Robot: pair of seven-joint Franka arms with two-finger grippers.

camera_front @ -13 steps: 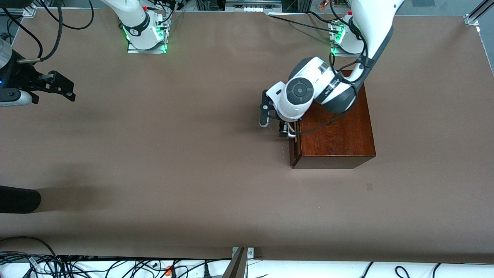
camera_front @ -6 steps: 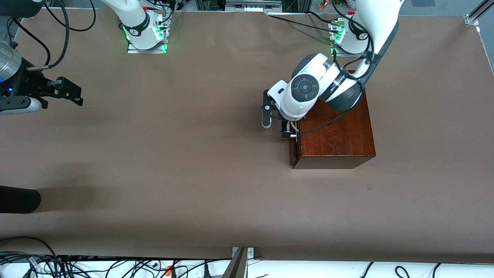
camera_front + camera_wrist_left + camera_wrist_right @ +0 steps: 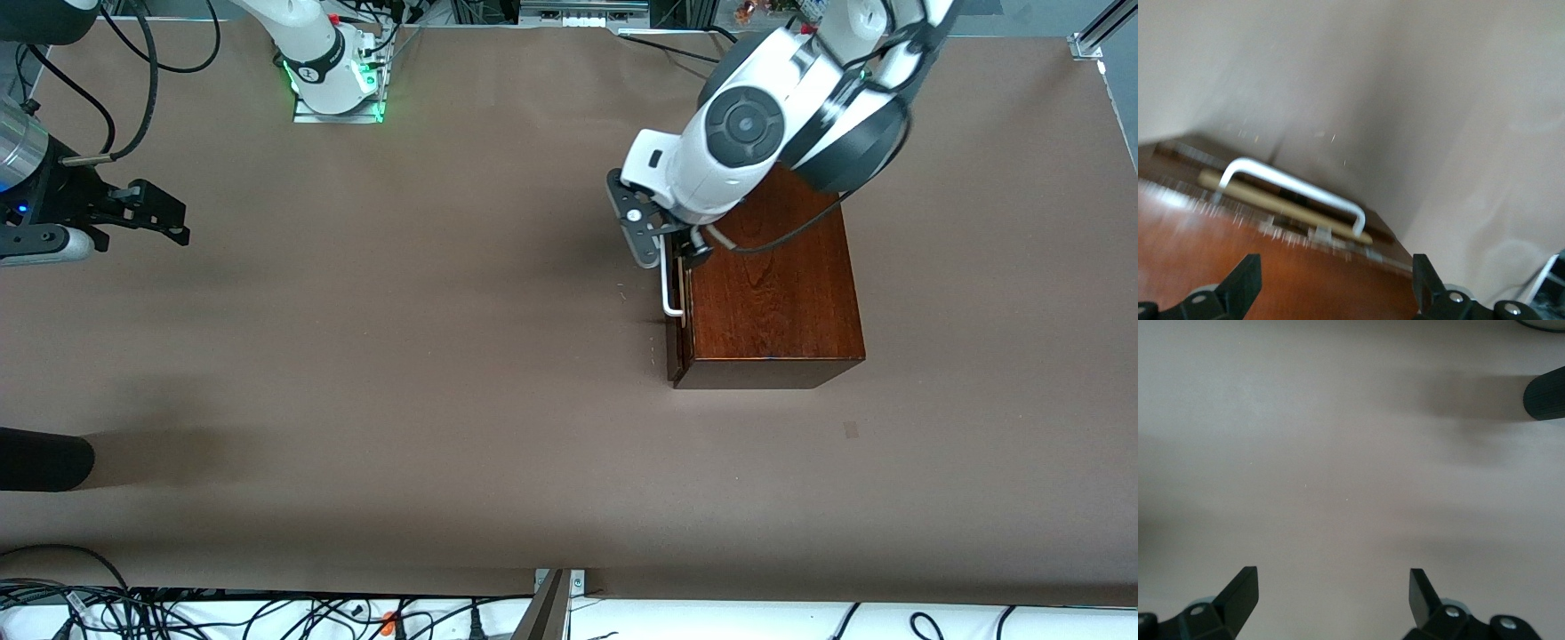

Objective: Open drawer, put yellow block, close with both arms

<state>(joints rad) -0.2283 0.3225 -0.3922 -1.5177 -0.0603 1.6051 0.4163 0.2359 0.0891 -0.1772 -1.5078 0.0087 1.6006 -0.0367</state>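
My right gripper (image 3: 166, 215) waits over bare brown table (image 3: 400, 356) at the right arm's end, fingers spread wide and empty. My left gripper (image 3: 669, 249), jaws also wide and holding nothing, hangs over the farther end of the white U-shaped handle (image 3: 669, 292) on the dark reddish-brown drawer (image 3: 676, 347) of the glossy mahogany box (image 3: 773, 302). The drawer looks shut or nearly so. The handle's long axis runs near to far, just below the left gripper, the closer one by far. I see no yellow block.
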